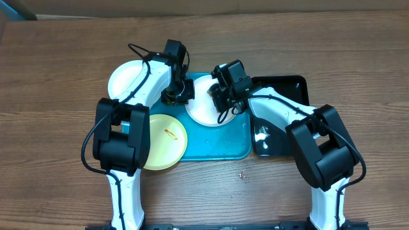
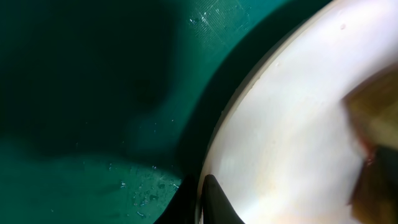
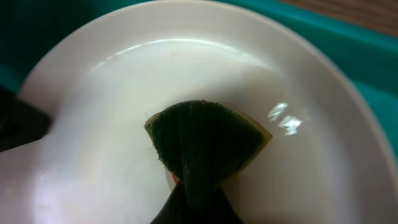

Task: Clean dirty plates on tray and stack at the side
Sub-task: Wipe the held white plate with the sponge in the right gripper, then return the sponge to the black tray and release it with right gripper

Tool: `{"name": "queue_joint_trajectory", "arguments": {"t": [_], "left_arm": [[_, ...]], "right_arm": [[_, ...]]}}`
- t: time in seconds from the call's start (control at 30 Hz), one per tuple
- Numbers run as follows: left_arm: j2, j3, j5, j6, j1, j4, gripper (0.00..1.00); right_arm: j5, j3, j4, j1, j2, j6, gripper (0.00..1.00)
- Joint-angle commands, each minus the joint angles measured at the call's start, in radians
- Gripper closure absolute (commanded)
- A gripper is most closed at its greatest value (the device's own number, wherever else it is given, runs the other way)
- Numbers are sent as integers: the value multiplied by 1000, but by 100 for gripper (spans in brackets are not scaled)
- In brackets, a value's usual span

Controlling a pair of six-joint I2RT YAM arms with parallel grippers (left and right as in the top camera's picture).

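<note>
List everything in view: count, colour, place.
wooden table: 1, brown, under everything
turquoise rectangular plastic tray: 1, turquoise-blue, table centre
white round plate on the tray: 1, white, tray's far half
white round plate off the tray: 1, white, on the table at the tray's far left, partly under the left arm
pale yellow-green round plate: 1, orange smear, overlapping the tray's near-left edge
black plastic tray: 1, black, right of the turquoise tray
green-and-yellow sponge: 1, pressed on the tray's plate
left gripper: black, shut on that plate's left rim
right gripper: black, shut on the sponge
</note>
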Motion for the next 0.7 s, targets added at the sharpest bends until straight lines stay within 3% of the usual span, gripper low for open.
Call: {"name": "queue_joint_trajectory", "arguments": {"t": [0.0, 0.3, 0.5, 0.67], "left_arm": [[8, 3, -28, 12, -4, -6, 94], [8, 3, -29, 28, -4, -5, 90], [8, 3, -29, 28, -4, -5, 87], [8, 3, -29, 28, -4, -2, 72]], "right_arm": [[-149, 12, -20, 0, 20, 12, 96], [-380, 172, -167, -151, -237, 12, 96], [-318, 172, -438, -320, -375, -4, 96], [-186, 132, -624, -439, -376, -4, 96]]}}
